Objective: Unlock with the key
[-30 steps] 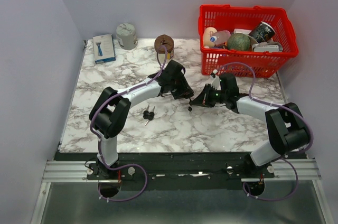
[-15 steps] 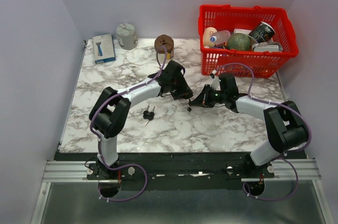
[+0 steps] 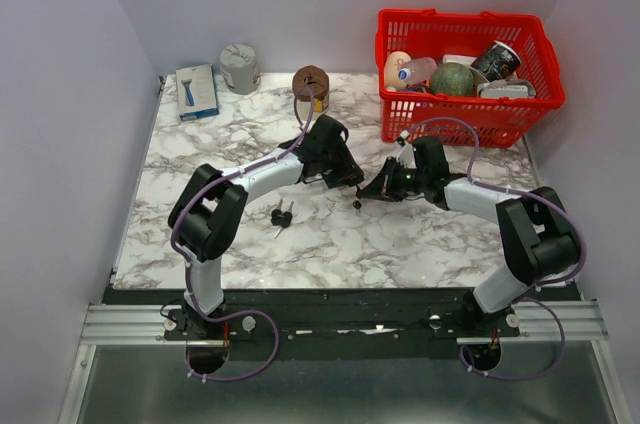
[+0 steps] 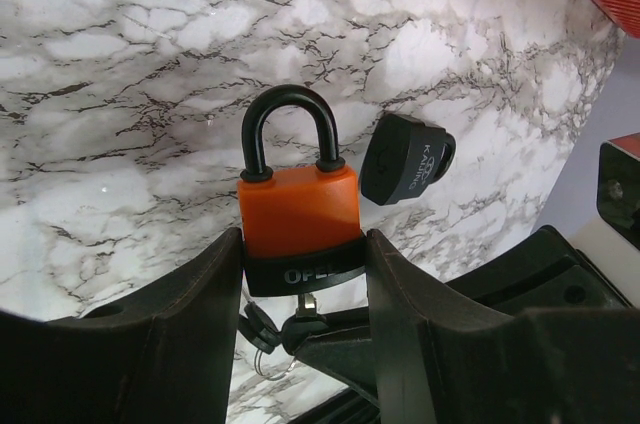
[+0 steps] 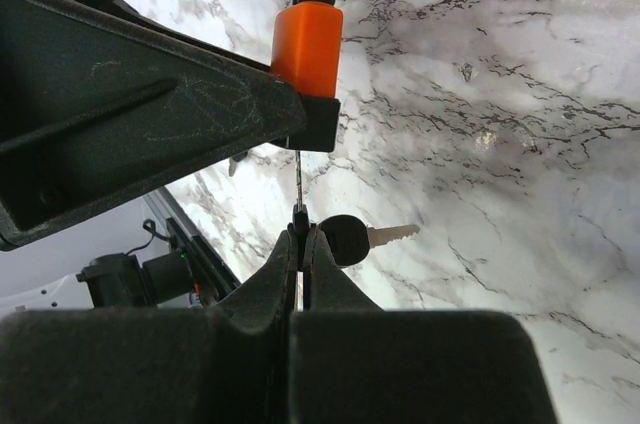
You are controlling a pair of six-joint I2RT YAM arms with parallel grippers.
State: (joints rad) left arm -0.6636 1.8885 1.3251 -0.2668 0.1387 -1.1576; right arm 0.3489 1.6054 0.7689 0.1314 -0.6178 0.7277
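Note:
An orange padlock [image 4: 298, 209] with a black shackle and black base is clamped between my left gripper's [image 4: 303, 246] fingers, held above the marble table [image 3: 200, 149]. In the right wrist view the padlock [image 5: 308, 49] is straight ahead. My right gripper [image 5: 301, 234] is shut on the head of a key [image 5: 299, 184] whose thin blade runs up to the underside of the lock's base. A second key [image 5: 350, 240] hangs beside it on the same ring. From the top, the two grippers, left [image 3: 351, 180] and right [image 3: 371, 191], meet at the table's centre.
A black piece with white lettering [image 4: 405, 159] lies by the shackle. Loose black keys [image 3: 281, 216] lie left of centre. A red basket [image 3: 545, 64] of items stands back right. A brown roll [image 3: 311, 82], a grey cup [image 3: 240, 68] and a blue-white box [image 3: 197, 92] are at the back.
The right arm has edged slightly toward the padlock with the key. The left arm has hardly moved.

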